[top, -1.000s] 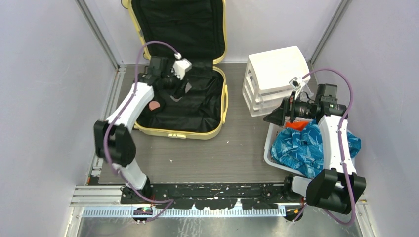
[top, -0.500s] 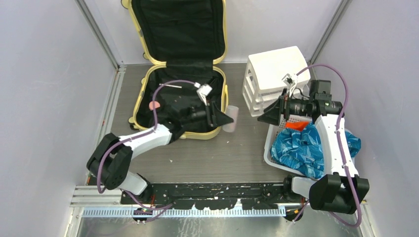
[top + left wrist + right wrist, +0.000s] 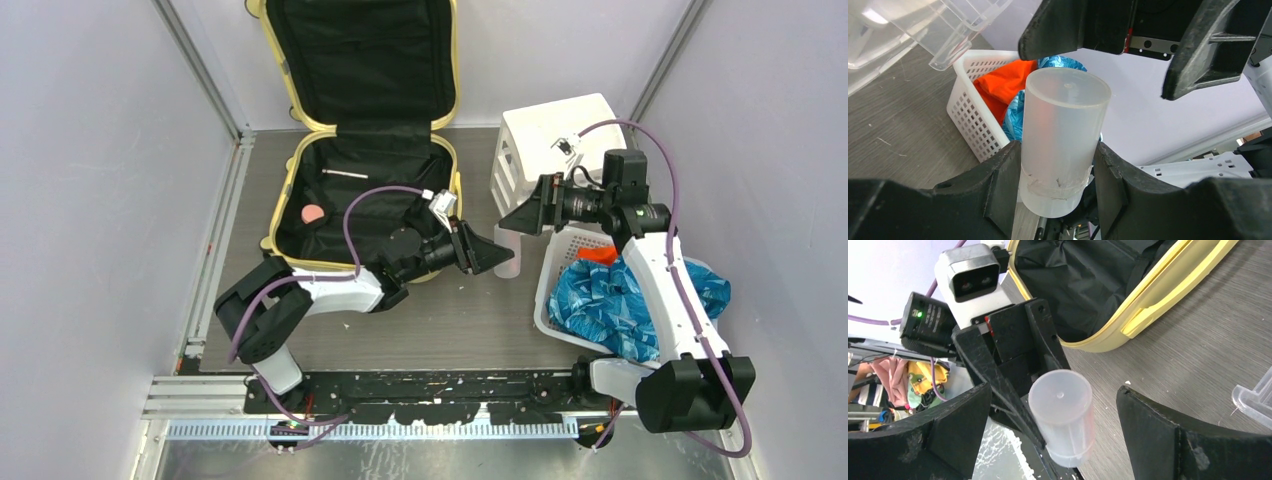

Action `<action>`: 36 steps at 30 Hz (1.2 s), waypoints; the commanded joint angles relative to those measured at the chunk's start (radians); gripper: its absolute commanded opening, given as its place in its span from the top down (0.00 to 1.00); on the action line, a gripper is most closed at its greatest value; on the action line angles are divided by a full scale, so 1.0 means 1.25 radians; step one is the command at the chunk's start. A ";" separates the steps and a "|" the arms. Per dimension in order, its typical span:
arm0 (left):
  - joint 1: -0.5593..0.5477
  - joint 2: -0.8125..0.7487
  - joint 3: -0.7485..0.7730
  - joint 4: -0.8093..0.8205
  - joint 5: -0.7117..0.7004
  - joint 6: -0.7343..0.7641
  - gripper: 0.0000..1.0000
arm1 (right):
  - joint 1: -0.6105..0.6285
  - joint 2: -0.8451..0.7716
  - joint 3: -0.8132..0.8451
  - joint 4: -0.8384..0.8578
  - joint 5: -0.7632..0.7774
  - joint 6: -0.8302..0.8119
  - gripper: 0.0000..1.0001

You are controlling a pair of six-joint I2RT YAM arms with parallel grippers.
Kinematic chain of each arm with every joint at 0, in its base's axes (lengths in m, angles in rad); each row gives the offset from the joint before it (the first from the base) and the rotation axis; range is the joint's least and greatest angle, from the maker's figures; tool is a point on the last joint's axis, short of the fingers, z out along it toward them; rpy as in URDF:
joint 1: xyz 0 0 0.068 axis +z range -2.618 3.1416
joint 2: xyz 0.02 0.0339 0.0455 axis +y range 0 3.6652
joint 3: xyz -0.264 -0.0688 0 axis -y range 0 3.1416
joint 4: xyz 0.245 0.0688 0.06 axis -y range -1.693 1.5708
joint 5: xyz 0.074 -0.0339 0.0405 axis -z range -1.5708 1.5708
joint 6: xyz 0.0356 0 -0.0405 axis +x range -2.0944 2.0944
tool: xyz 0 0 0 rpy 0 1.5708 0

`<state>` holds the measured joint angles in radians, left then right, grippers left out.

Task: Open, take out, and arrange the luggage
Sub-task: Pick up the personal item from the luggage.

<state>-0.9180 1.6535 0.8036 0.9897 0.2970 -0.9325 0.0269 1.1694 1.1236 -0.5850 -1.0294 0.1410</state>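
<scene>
The luggage point(image 3: 380, 195) is a pale yellow suitcase lying open at the back left, its lid leaning on the rear wall and its black lining showing; its yellow rim point(image 3: 1153, 300) also appears in the right wrist view. My left gripper point(image 3: 497, 256) is out over the table to its right, shut on a frosted plastic cylinder point(image 3: 1063, 125), which stands upright between the black fingers point(image 3: 1000, 180). My right gripper point(image 3: 512, 220) faces it from the right, open. The cylinder point(image 3: 1063, 415) sits in the wide gap between the right fingers point(image 3: 948, 425), touching neither.
A white perforated basket point(image 3: 548, 285) holding blue fabric point(image 3: 620, 300) and an orange cloth point(image 3: 600, 255) stands at the right. A white drawer bin point(image 3: 550, 135) is behind it. Inside the luggage lie a small pink object point(image 3: 313, 213) and a thin stick point(image 3: 345, 173).
My left arm has swung out of the luggage to the right, carrying the cylinder over the table. My right gripper has moved left and up, still open, so that its fingers straddle the cylinder.
</scene>
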 commanded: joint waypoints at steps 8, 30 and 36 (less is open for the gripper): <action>-0.026 0.009 0.029 0.089 -0.099 -0.003 1.00 | 0.057 -0.019 -0.018 -0.014 0.071 -0.039 0.12; -0.036 -0.105 -0.068 0.097 -0.090 0.065 0.19 | -0.006 -0.024 0.065 -0.110 0.037 -0.140 0.87; -0.027 -0.265 -0.082 -0.222 -0.062 0.234 0.00 | -0.199 -0.059 0.038 0.016 0.019 0.051 0.91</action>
<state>-0.9592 1.4570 0.6773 0.9382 0.2024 -0.8238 -0.1196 1.1530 1.1622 -0.6956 -0.9890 0.0418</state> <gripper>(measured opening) 0.994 0.562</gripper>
